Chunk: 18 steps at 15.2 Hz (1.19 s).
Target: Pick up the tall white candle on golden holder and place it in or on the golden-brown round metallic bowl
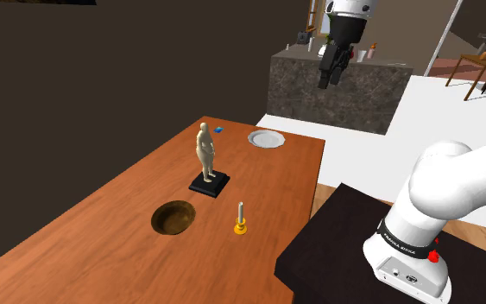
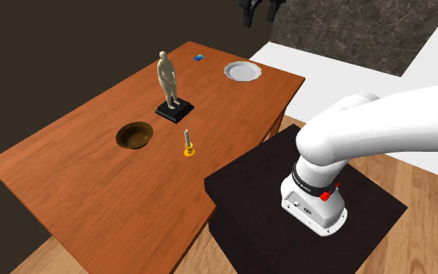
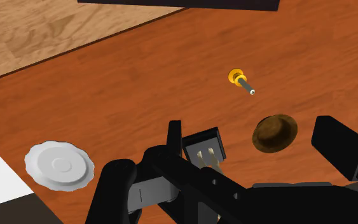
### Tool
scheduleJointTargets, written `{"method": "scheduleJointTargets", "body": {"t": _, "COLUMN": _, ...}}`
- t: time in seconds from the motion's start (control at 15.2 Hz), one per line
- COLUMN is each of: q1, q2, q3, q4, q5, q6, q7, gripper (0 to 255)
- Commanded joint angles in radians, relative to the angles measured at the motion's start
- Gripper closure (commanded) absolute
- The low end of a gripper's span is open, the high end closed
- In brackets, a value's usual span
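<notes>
Fingers apart, the gripper (image 1: 327,79) hangs at the shoulder view's upper right, well apart from the candle (image 1: 241,218), upright at lower centre on the table (image 1: 103,233), beside the brown bowl (image 1: 174,218), not inside.

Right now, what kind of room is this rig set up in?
Likely a home's open kitchen-dining area: a reddish-brown wooden table carrying a white round plate, a dark speckled stone counter behind it, and a brown wooden table with a dark-framed chair at the shoulder view's far right.
</notes>
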Motion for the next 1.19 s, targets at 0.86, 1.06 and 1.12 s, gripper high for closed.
{"method": "scheduleJointTargets", "body": {"t": 0.86, "q1": 0.037, "q2": -0.025, "q3": 0.265, "q4": -0.399, "q5": 0.057, "q6": 0.459, "q7": 0.231, "gripper": 0}}
{"method": "scheduleJointTargets", "body": {"t": 1.06, "q1": 0.043, "q2": 0.025, "q3": 0.337, "q4": -0.455, "q5": 0.066, "q6": 0.581, "q7": 0.294, "gripper": 0}}
{"method": "scheduleJointTargets", "body": {"t": 1.12, "q1": 0.043, "q2": 0.047, "q3": 0.363, "q4": -0.47, "q5": 0.068, "q6": 0.623, "q7": 0.317, "gripper": 0}}
